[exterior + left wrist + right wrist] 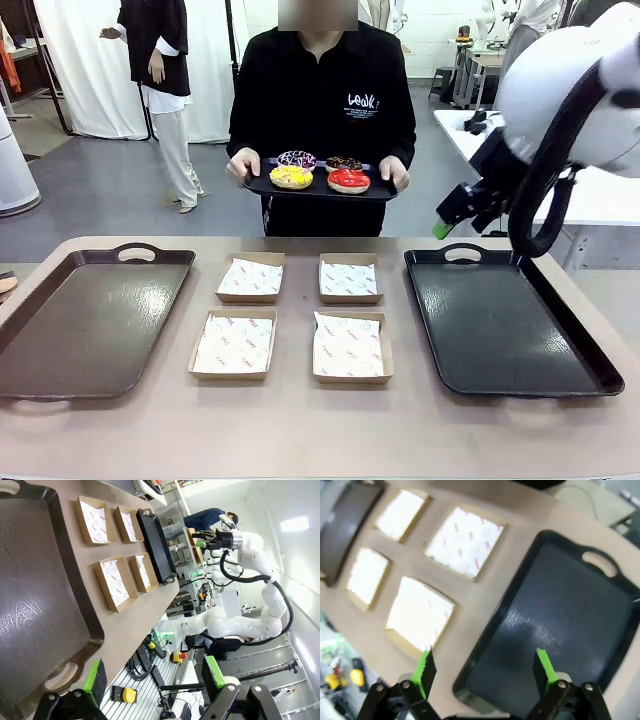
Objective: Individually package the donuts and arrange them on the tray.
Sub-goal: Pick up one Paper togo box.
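Across the table (300, 430) a person holds a small tray (315, 192) in both hands (243, 166). On it sit four: the yellow donut (291, 177) and red donut (349, 181) in front, the sprinkled donut (297, 158) and dark donut (344, 163) behind, all well above the table. Down on the table lie two big trays, a brown tray (60, 340) on the left and a black tray (500, 330) on the right. Between them are four paper-lined boxes (233, 345), two by two. The right arm (570, 90) bulks across the top right corner, cut off by the edge. It covers what is behind it. The right gripper (447, 222) hangs above the black tray's far handle, too dark there to read.

From the left wrist, the left gripper (152, 680) has its fingers (92, 677) spread wide with nothing between them. It hovers by the brown tray (30, 605), whose handle end is partly cut off. Beyond it are the four boxes (116, 582), the black tray (156, 545) and the right arm (250, 625).

The right wrist's picture is blurred. The right gripper (484, 672) is released, fingers (545, 665) wide apart over the black tray (560, 620). The four boxes (420, 612) lie beside it, and a corner of the brown tray (345, 520) shows past them.
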Tool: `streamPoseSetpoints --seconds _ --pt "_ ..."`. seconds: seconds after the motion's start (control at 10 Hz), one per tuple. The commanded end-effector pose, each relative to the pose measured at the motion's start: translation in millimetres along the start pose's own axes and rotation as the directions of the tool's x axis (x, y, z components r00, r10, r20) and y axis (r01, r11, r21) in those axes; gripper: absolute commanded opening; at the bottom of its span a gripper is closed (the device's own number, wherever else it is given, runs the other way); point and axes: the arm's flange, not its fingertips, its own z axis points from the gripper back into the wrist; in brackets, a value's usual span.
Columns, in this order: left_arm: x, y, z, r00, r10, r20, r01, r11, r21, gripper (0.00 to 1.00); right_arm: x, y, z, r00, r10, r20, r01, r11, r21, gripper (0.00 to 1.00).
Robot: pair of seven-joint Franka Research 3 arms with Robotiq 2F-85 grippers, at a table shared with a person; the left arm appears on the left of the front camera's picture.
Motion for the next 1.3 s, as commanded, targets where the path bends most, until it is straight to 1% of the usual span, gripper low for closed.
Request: streamPoseSetpoints --seconds 0.0,0.1,0.2,0.3,1.2 --pt "-1.4 -0.9 1.4 1.0 -0.008 0.01 0.008 1.0 -0.013 1.0 14.0 5.7 -30.0 0.997 -0.078 -0.005 0.078 0.996 -0.053 1.0" --pt "-1.4 -0.9 1.4 1.0 -0.008 0.01 0.008 1.0 -0.013 1.0 11.7 5.2 -37.6 0.995 -0.098 0.021 0.098 0.995 -0.02 1.0" --pt "-1.4 -0.9 1.4 1.0 -0.008 0.01 0.008 1.0 -0.013 1.0 9.8 3.5 -40.9 0.99 -0.089 0.107 0.083 0.995 0.063 1.0" --pt "-1.4 -0.9 1.4 1.0 -0.008 0.01 0.008 1.0 -0.013 1.0 8.7 5.3 -32.3 0.999 -0.052 -0.004 0.051 0.998 -0.027 1.0" --pt "-1.4 -0.9 1.4 1.0 -0.008 0.01 0.008 1.0 -0.013 1.0 8.7 5.3 -32.3 0.999 -0.052 -0.004 0.051 0.998 -0.027 1.0"
